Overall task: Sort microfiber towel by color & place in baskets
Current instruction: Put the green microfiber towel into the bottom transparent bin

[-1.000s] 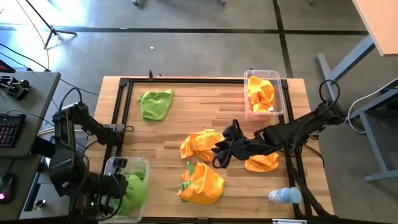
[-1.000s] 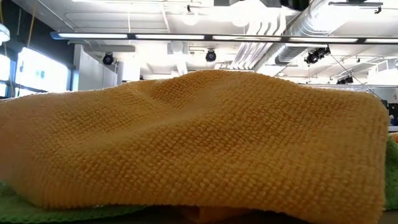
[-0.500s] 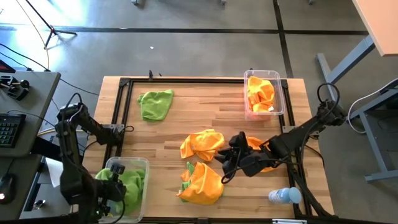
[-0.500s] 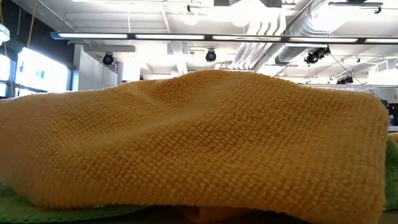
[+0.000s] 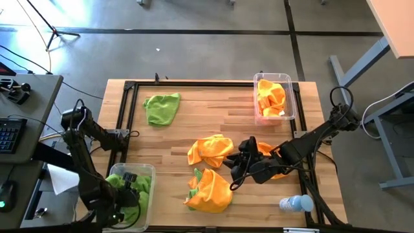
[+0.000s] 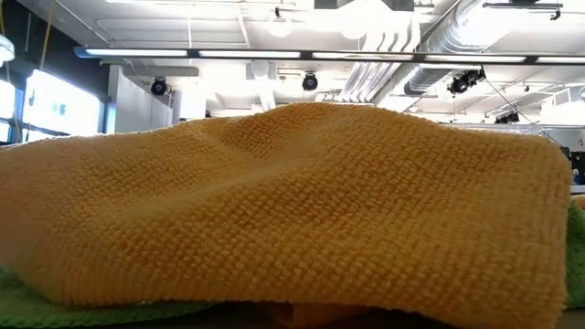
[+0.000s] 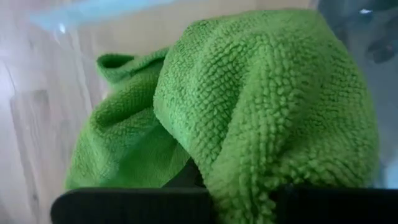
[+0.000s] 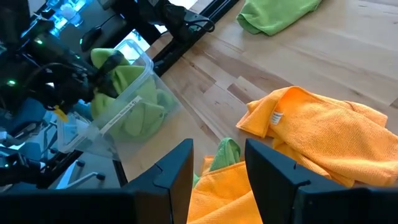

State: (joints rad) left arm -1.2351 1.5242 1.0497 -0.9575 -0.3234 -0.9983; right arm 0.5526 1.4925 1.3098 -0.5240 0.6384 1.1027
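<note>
The wooden surface (image 5: 213,123) fills the middle of the high view, framed by a black rail. At about 7 o'clock on it sits one clear basket (image 5: 150,173) holding green towels (image 5: 138,188); the other basket (image 5: 294,103) stands at about 1 o'clock with orange towels (image 5: 270,97) piled inside. The left arm reaches down into the 7 o'clock basket, and the left gripper (image 5: 127,197) has its fingers together, pinched on a green towel (image 7: 267,118) that bulges over them in the left wrist view. The right arm stretches in from 3 o'clock, high over the surface, and the right gripper (image 5: 238,173) hangs near the centre with its fingers (image 8: 171,171) partly apart, holding nothing; it is above the gap between two loose orange towels. One of these, an orange towel (image 5: 210,150), lies crumpled at the centre, and another orange towel (image 5: 210,191) with a bit of green showing at its edge lies towards 6 o'clock; this one fills the low view (image 6: 292,201). A third orange cloth (image 5: 275,168) lies partly under the right arm. A lone green towel (image 5: 162,108) rests at 11 o'clock, well apart from the rest. A small clear bottle (image 5: 296,204) lies at 5 o'clock.
</note>
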